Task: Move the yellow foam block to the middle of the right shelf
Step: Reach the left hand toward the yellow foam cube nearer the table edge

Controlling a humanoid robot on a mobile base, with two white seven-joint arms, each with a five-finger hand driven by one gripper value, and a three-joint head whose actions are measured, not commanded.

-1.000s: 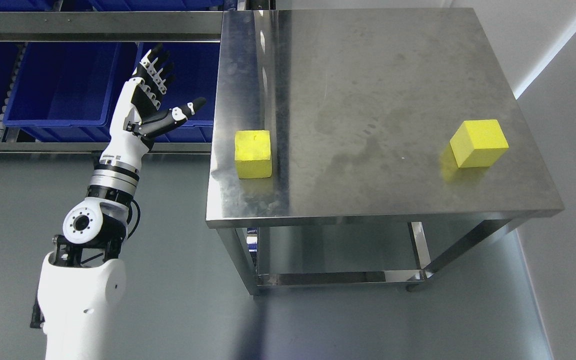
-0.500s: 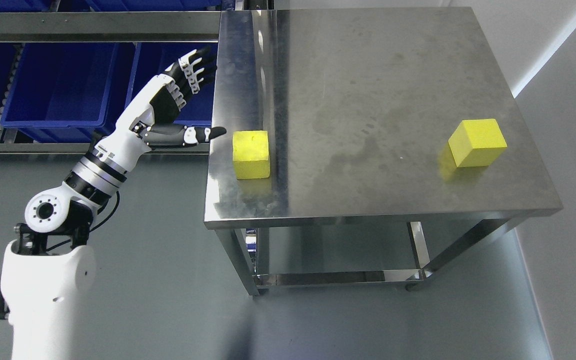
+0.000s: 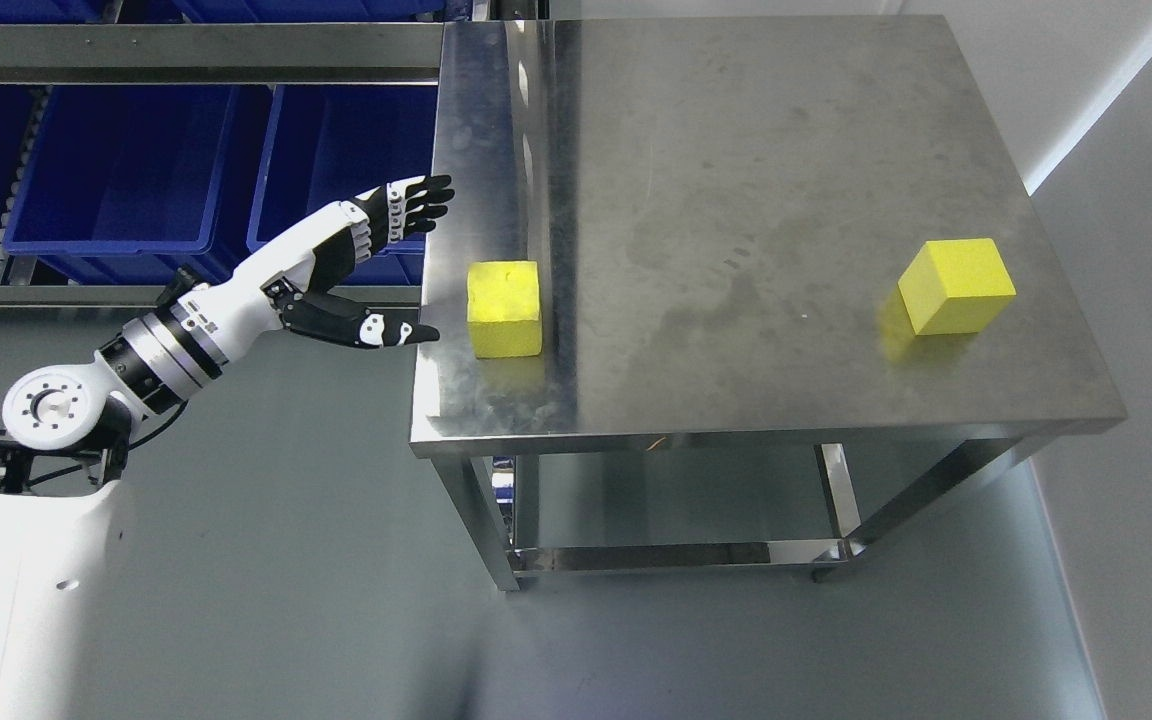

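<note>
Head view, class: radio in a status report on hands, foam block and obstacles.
Left hand open, beside near foam block, not touching. Right hand not in view. Second foam block on steel table. No obstruction between.

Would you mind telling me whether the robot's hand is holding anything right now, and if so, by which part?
Nothing is held. The left hand is open beside the table's left edge, short of the nearer yellow foam block.

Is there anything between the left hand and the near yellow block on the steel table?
Nothing visible. The left hand is open beside the table's left edge, thumb and fingers pointing at the near yellow block, with only bare steel between them. The other block sits far to the right.
</note>
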